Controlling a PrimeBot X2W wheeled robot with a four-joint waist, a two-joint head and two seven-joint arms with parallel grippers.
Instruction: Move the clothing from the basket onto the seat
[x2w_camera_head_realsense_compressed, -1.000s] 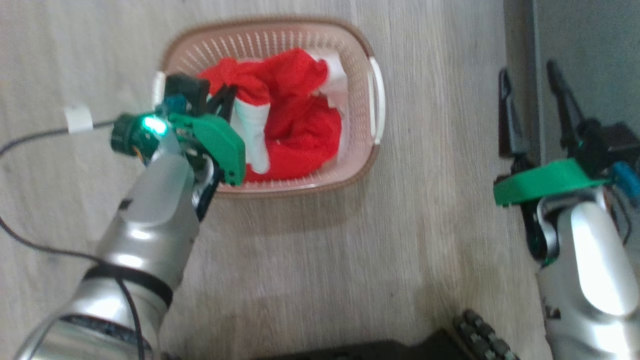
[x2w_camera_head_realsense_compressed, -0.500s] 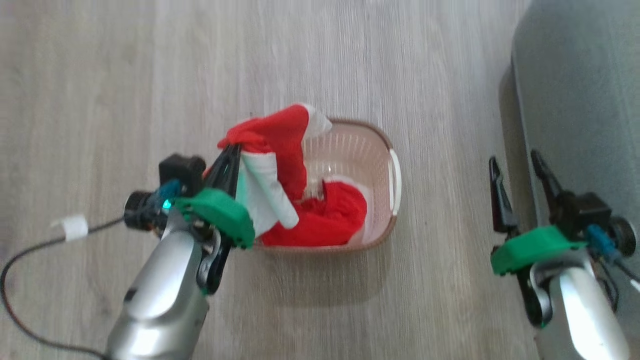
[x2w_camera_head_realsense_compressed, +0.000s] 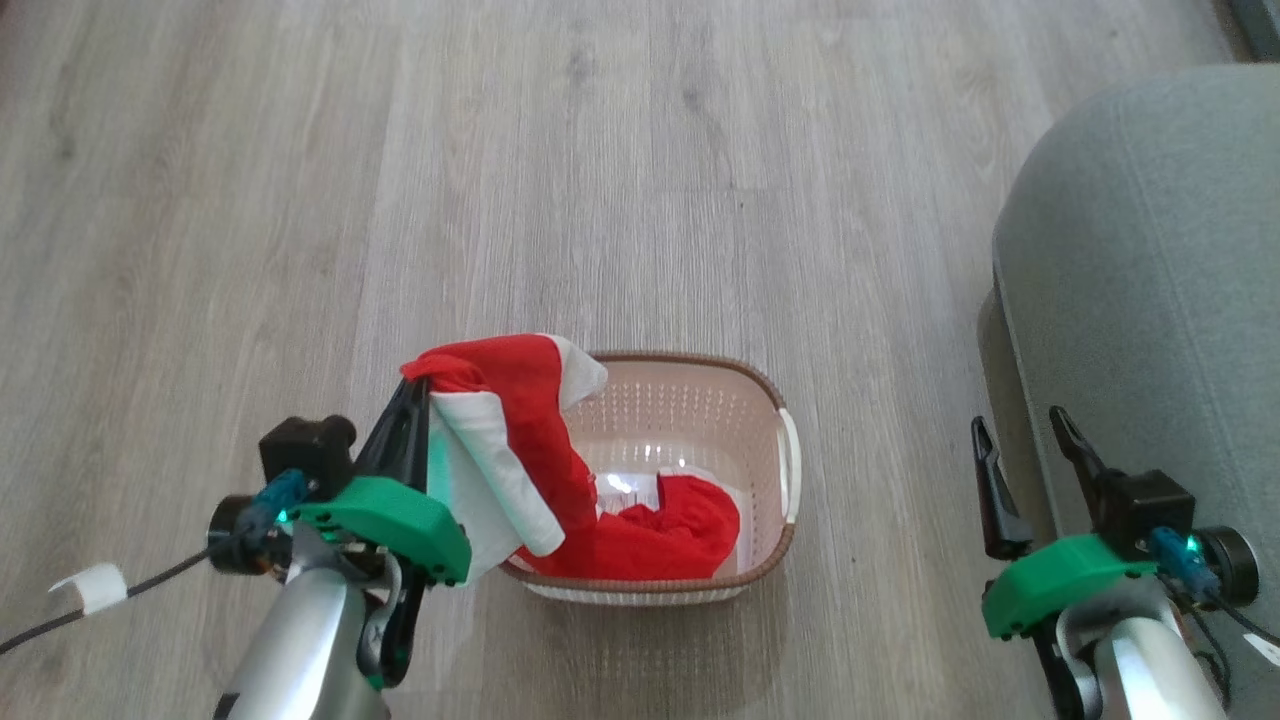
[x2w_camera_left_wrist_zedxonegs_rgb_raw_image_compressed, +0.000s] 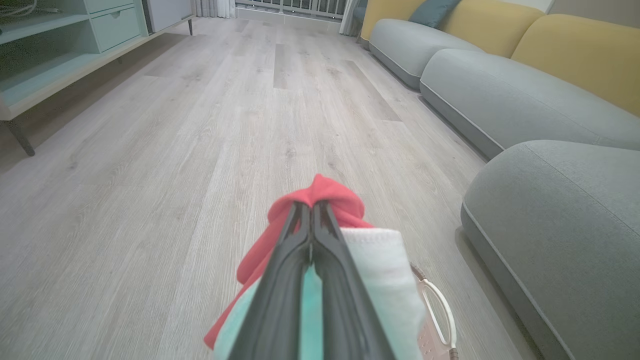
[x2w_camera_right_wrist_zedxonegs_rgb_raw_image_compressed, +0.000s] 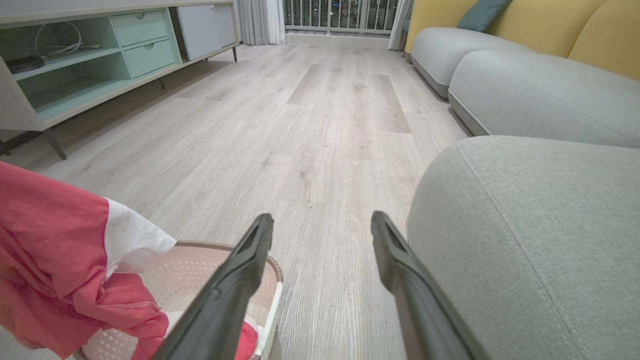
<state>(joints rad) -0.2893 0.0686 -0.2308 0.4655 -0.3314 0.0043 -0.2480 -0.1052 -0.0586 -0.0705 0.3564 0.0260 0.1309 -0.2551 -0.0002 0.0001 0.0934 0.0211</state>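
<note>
Here, one red garment (x2w_camera_head_realsense_compressed: 525, 425) is pinched by the left gripper (x2w_camera_head_realsense_compressed: 416, 388) and hung lengthwise downward, its end in the basket (x2w_camera_head_realsense_compressed: 690, 361). The other garment (x2w_camera_head_realsense_compressed: 675, 525) is bunched inside. The right gripper (x2w_camera_head_realsense_compressed: 1018, 422) is spread wide beside the seat (x2w_camera_head_realsense_compressed: 1150, 250).

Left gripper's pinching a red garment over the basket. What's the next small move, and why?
Probably raise the left gripper a little higher: it is shut on the red garment, whose lower end hangs inside the basket. Once clear of the rim, it could swing toward the seat.
</note>
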